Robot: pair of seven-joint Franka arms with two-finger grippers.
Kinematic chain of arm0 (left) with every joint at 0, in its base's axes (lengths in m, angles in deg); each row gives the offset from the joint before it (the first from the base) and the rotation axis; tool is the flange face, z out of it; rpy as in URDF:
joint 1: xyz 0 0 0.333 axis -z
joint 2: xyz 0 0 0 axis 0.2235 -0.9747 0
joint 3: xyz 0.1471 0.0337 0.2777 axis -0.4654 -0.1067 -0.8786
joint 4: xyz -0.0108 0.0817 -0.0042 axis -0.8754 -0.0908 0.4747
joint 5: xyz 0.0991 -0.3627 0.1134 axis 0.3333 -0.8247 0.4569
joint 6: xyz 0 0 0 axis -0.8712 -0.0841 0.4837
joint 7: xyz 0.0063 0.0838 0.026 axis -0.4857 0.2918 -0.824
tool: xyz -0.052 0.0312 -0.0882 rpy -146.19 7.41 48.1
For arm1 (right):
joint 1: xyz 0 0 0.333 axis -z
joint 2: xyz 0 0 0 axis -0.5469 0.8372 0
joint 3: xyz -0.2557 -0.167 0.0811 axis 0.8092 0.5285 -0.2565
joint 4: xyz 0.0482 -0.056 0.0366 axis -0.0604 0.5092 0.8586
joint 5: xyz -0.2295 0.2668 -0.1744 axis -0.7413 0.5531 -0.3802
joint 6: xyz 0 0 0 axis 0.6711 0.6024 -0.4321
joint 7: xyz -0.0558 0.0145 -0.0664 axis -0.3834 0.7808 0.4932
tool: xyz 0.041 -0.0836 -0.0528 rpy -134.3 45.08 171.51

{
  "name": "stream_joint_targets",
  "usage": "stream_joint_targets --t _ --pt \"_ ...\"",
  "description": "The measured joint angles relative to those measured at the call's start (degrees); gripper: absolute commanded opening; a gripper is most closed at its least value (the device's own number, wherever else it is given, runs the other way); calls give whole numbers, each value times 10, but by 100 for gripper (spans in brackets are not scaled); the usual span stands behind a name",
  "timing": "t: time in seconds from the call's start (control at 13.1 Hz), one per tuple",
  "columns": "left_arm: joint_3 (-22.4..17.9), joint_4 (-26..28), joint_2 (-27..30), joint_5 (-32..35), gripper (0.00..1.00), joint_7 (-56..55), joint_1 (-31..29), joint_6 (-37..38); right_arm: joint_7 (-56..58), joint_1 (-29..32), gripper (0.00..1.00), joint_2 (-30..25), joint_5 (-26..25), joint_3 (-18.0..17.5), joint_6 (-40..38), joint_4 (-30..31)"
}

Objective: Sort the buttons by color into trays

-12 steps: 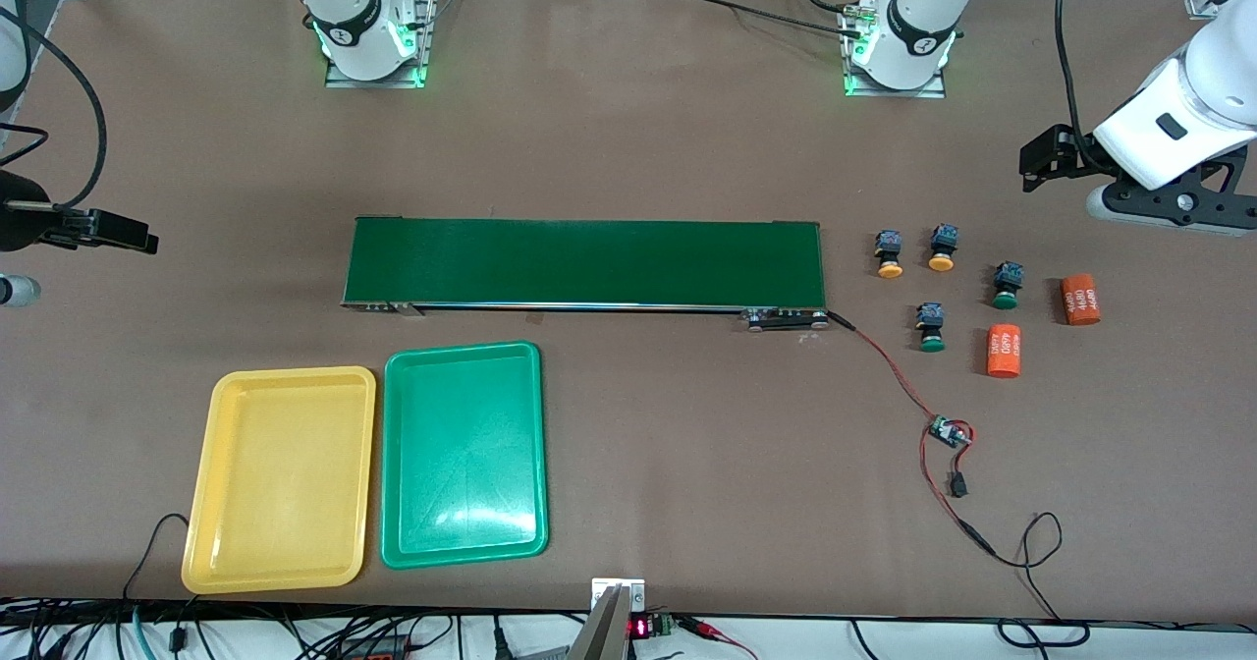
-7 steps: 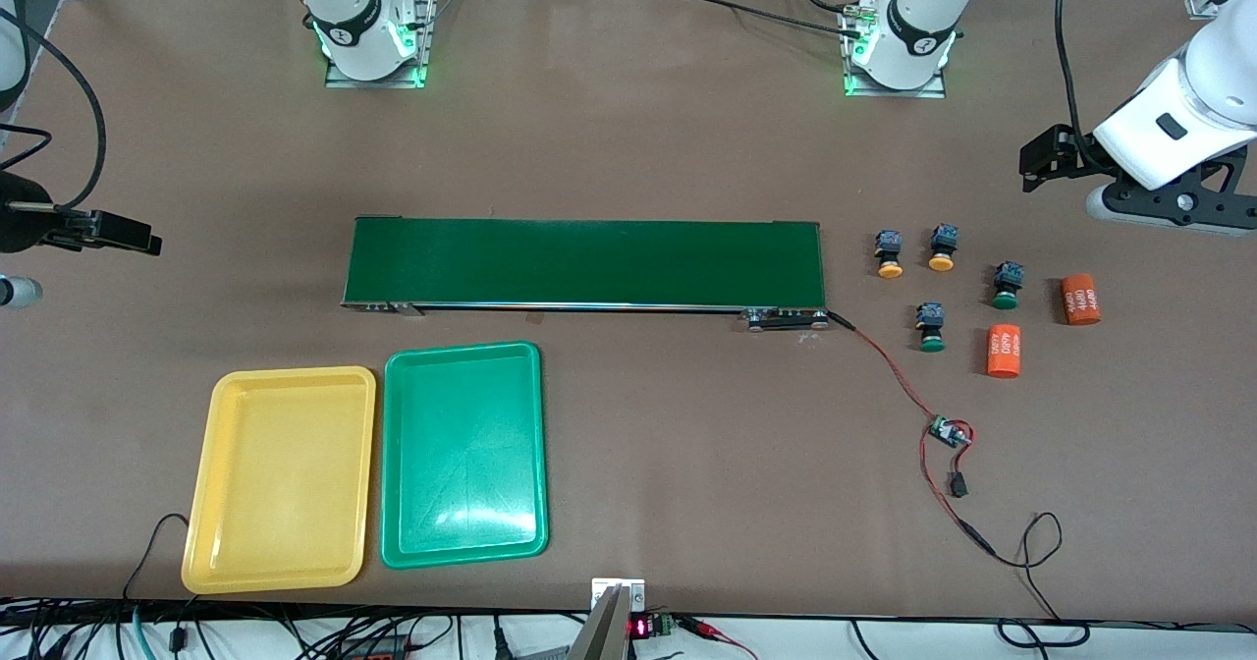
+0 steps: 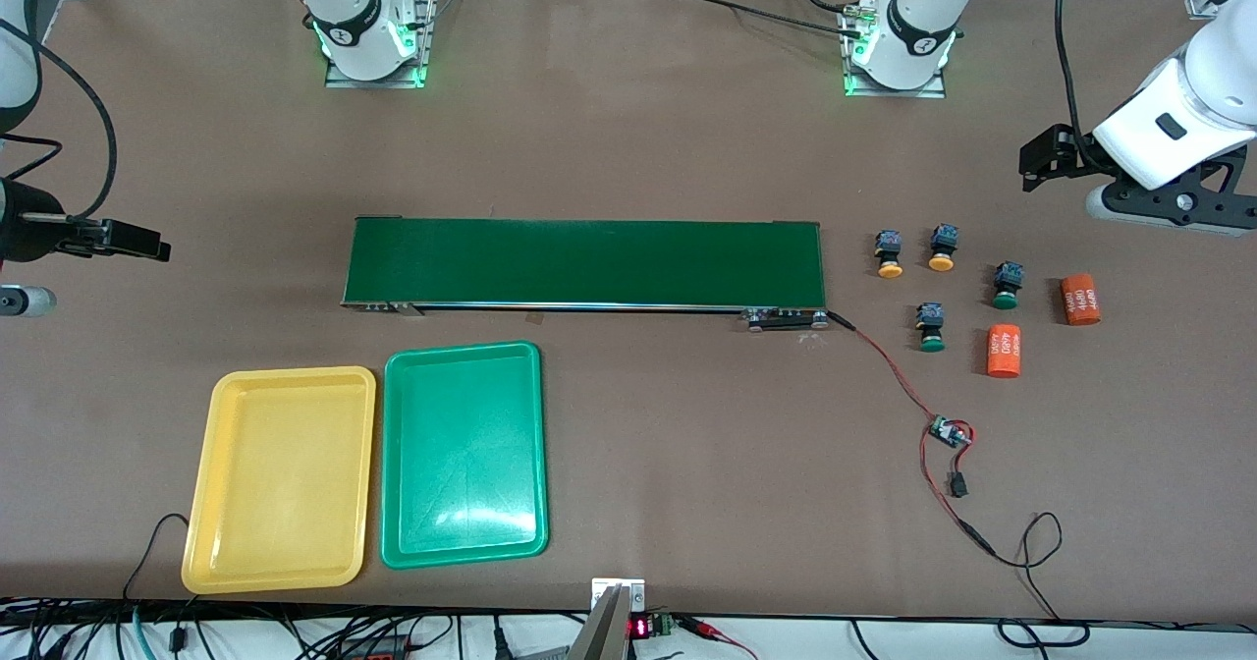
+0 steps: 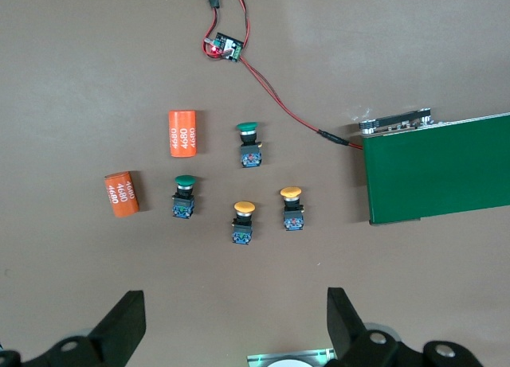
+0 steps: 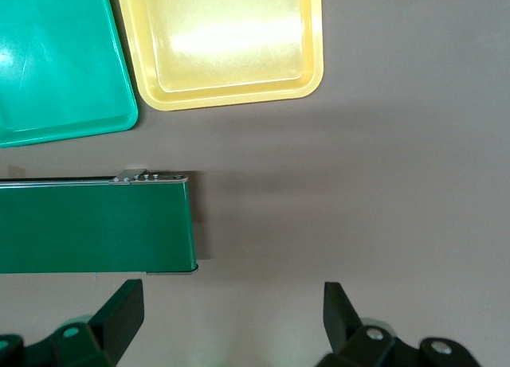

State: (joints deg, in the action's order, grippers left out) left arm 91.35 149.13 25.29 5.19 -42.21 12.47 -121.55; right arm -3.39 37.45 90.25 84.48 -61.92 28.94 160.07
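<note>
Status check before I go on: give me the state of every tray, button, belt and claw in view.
Yellow tray: empty, flat on the table.
Green tray: empty, beside the yellow one.
Orange-yellow buttons: lying on the table, unsorted.
Green buttons: lying on the table, unsorted.
Belt: nothing on it.
Orange cylinders: on their sides.
Left claw: open, empty, over the table by the buttons.
Right claw: open, empty, over the table off the belt's end.

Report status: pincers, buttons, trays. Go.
Left pincer open, up over bare table beside the buttons. Right pincer open, by the belt end. Four buttons loose on table. Yellow tray and green tray hold nothing. Two orange cylinders beside buttons.
</note>
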Motion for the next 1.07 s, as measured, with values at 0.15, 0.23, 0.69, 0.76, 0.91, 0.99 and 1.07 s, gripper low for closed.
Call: stream_joint_targets --t 0.15,0.23,0.69,0.76,0.91,0.99,1.07 --pt "0 0 0 0 100 0 0 0 0 -1 100 3 0 0 0 0" --pt "0 0 0 0 100 0 0 0 0 -1 100 4 1 -1 0 0" --pt "0 0 0 0 100 0 0 1 0 -1 100 4 1 -1 0 0" --pt "0 0 0 0 100 0 0 1 0 -1 100 4 1 -1 0 0" --pt "0 0 0 0 100 0 0 1 0 -1 100 5 1 -1 -1 0" --pt "0 0 0 0 100 0 0 1 0 -1 100 6 1 -1 -1 1" --pt "0 0 0 0 100 0 0 1 0 -1 100 9 1 -2 -1 1"
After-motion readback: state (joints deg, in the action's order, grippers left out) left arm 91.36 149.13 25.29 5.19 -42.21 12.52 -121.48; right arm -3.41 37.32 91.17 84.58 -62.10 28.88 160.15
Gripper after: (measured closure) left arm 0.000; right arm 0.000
